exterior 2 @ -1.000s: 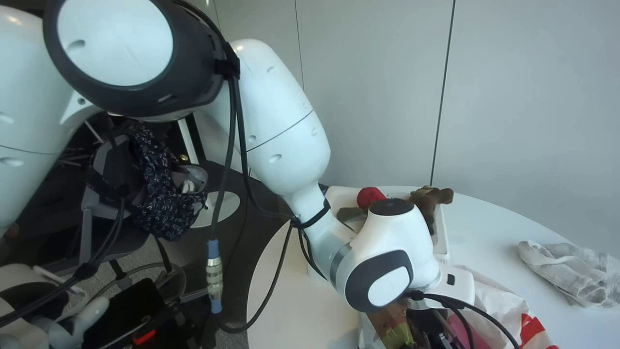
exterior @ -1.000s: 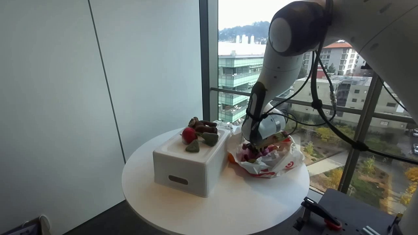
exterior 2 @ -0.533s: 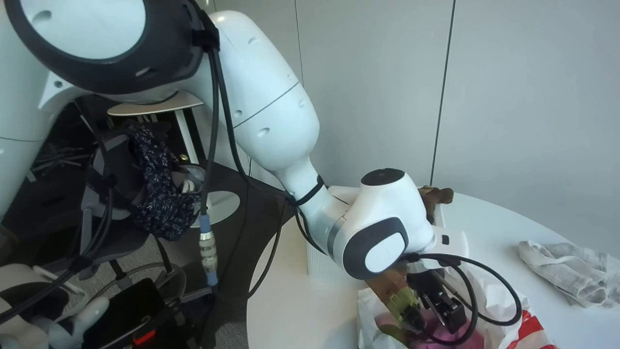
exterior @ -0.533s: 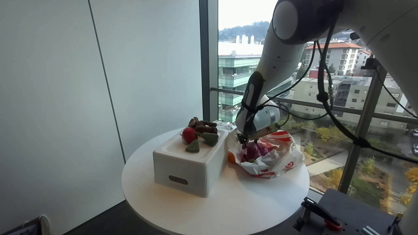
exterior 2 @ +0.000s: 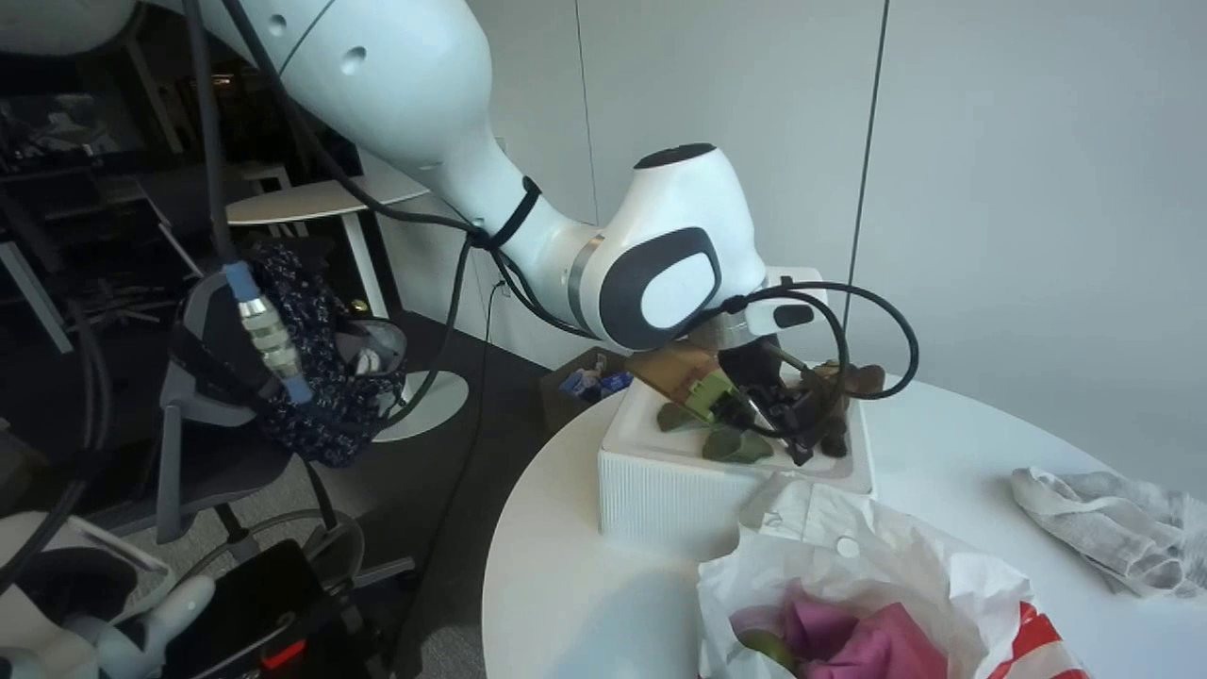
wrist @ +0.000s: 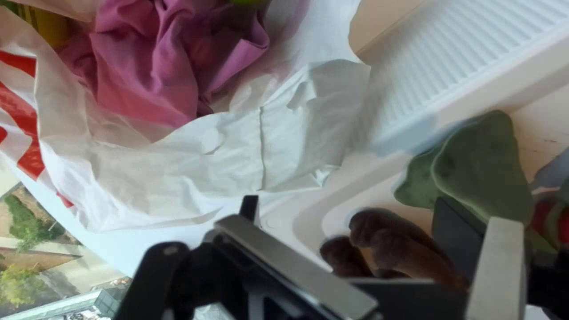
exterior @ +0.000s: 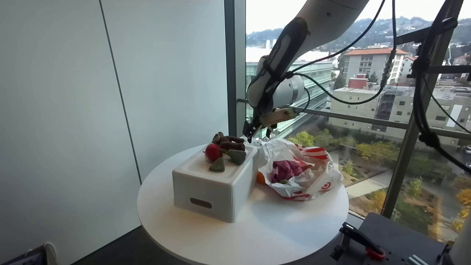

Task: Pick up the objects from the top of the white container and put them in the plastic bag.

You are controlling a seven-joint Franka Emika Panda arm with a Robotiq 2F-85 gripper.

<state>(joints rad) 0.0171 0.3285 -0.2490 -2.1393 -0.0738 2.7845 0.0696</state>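
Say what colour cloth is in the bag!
The cloth is pinkish purple, clearest in the wrist view.

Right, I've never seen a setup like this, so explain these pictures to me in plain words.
You are looking at a robot arm; the pincer-like gripper at its end is open, holding nothing. Both exterior views come from cameras outside the robot; the wrist view comes from one on its wrist, so the gripper looms at the bottom.

A white box stands on a round table. On the box lie a red round item, green pieces and a brown, soft-looking thing. Beside it is a white plastic bag with a pink cloth-like bundle inside. A crumpled greyish cloth lies on the table too.
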